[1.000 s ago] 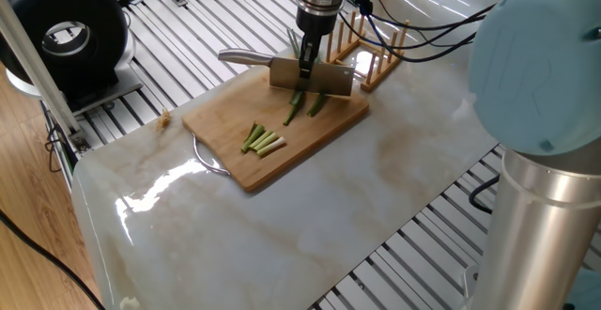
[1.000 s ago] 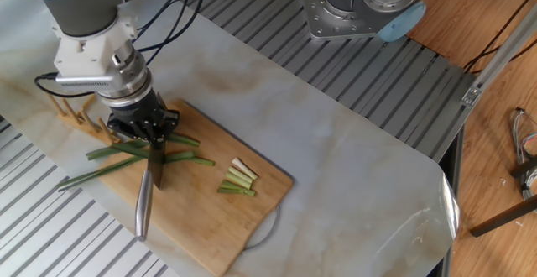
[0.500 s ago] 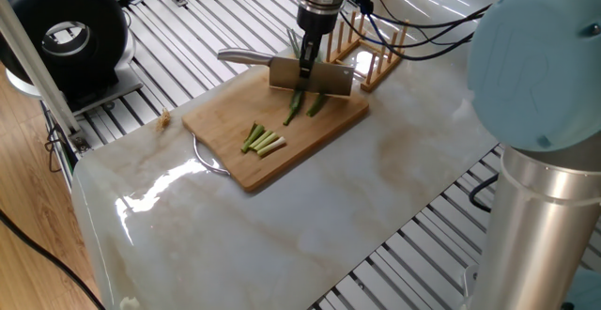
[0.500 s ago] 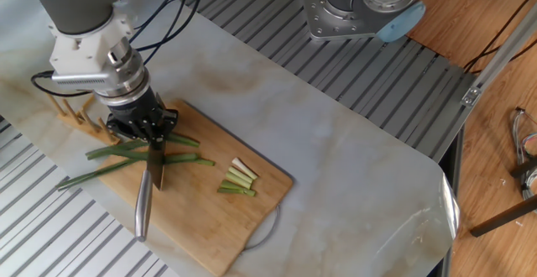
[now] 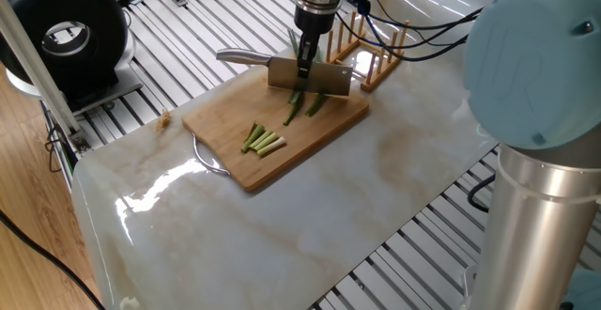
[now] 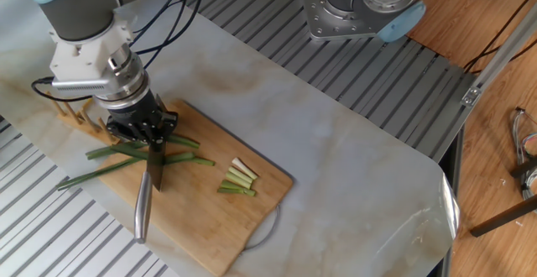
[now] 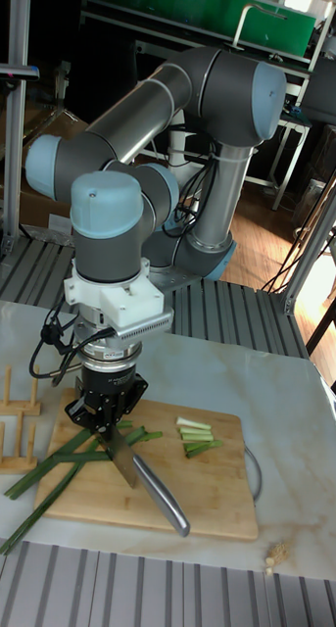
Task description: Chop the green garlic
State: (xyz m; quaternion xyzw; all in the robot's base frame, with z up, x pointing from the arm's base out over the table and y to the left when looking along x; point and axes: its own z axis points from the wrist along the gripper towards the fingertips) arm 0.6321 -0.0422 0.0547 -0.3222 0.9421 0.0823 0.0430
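Note:
Long green garlic stalks (image 6: 109, 164) (image 7: 50, 480) lie across the far end of a wooden cutting board (image 5: 235, 136) (image 6: 210, 218) (image 7: 207, 500), their leaves hanging off its edge. Several short cut pieces (image 5: 263, 141) (image 6: 238, 180) (image 7: 196, 436) lie grouped on the board. My gripper (image 5: 305, 63) (image 6: 153, 143) (image 7: 111, 431) points straight down, shut on the spine of a cleaver (image 5: 315, 79) (image 6: 153, 172) (image 7: 123, 463). The blade stands on edge over the stalks, its steel handle (image 5: 239, 56) (image 6: 143, 214) (image 7: 163, 505) sticking out sideways.
A wooden peg rack (image 5: 371, 52) (image 6: 71, 113) (image 7: 11, 431) stands just beyond the board beside the stalks. A black round device (image 5: 66, 33) sits off the marble table (image 5: 282, 225) on the slatted frame. A small crumb (image 5: 165, 116) lies near the table edge.
None of note: the gripper and cleaver have shifted only very slightly over the stalks; the cut pieces lie as before.

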